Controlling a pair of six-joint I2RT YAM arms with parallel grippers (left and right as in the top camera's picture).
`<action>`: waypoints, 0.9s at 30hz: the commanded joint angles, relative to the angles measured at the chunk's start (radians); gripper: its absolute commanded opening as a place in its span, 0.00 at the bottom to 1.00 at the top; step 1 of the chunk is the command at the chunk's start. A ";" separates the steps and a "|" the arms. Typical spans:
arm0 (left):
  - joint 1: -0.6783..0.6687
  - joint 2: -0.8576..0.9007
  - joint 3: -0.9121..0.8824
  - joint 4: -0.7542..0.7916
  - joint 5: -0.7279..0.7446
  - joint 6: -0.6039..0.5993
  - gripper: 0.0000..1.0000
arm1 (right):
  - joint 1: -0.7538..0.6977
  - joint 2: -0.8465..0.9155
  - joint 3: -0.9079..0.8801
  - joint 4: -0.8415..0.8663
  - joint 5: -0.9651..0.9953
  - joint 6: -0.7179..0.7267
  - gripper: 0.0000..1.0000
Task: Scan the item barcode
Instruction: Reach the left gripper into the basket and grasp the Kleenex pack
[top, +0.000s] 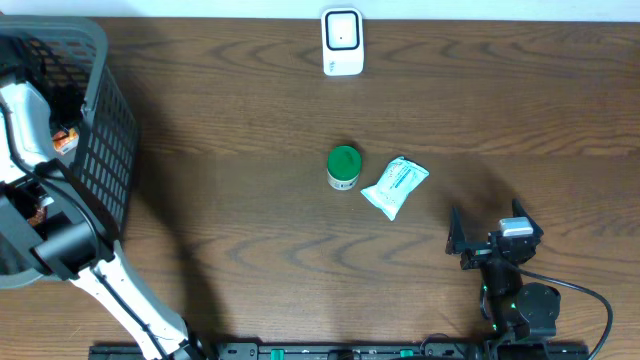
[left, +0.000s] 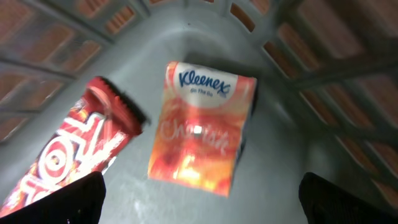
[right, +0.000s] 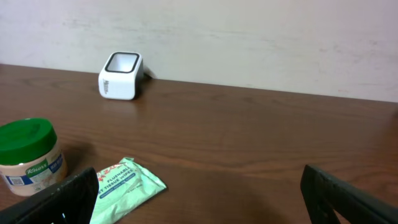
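red wrapper (left: 65, 158) cropped, tissue pack (left: 202, 127) blurred

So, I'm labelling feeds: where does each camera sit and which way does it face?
Overhead: above the table, facing straight down; left arm, right arm show.
Left wrist: inside the basket, facing Kleenex pack, red wrapper; own jaws show.
Right wrist: low over table, facing back wall; own jaws show.
Shared: overhead, right wrist show scanner, jar, packet.
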 joint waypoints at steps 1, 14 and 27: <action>0.003 0.046 -0.003 0.032 -0.014 0.017 1.00 | 0.001 -0.005 -0.001 -0.004 0.001 -0.008 0.99; 0.014 0.144 -0.004 0.076 -0.013 -0.063 0.96 | 0.001 -0.005 -0.001 -0.004 0.001 -0.008 0.99; 0.048 0.060 -0.004 0.047 -0.014 -0.062 0.51 | 0.001 -0.005 -0.001 -0.004 0.001 -0.008 0.99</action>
